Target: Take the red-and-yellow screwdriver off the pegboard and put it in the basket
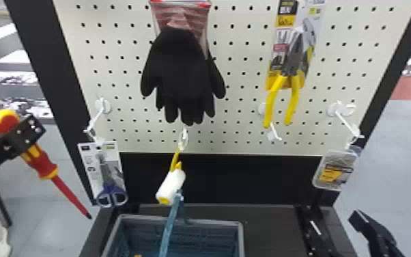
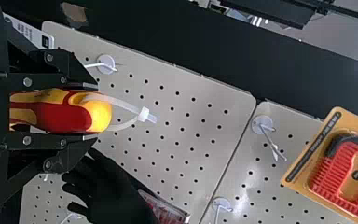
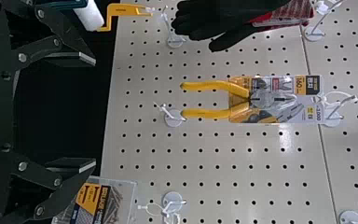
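At the left of the head view, my left gripper (image 1: pixel 22 136) is shut on the handle of the red-and-yellow screwdriver (image 1: pixel 44 167), whose shaft slants down to the right, off the pegboard (image 1: pixel 242 89). In the left wrist view the handle of the screwdriver (image 2: pixel 56 114) lies between the fingers of my left gripper (image 2: pixel 93 112), with a white zip tie looped at its end. The basket (image 1: pixel 240 235) stands low in the middle of the head view. My right gripper (image 1: pixel 358 218) is at the lower right there; in the right wrist view, the right gripper (image 3: pixel 93 112) is open and holds nothing.
Black gloves (image 1: pixel 184 75), yellow-handled pliers (image 1: pixel 293 82), scissors (image 1: pixel 111 181), a small paint roller (image 1: pixel 170 186) and a box of screws (image 1: pixel 336 169) hang from the board. The roller hangs over the basket's back edge, and the scissors hang between the screwdriver and the basket.
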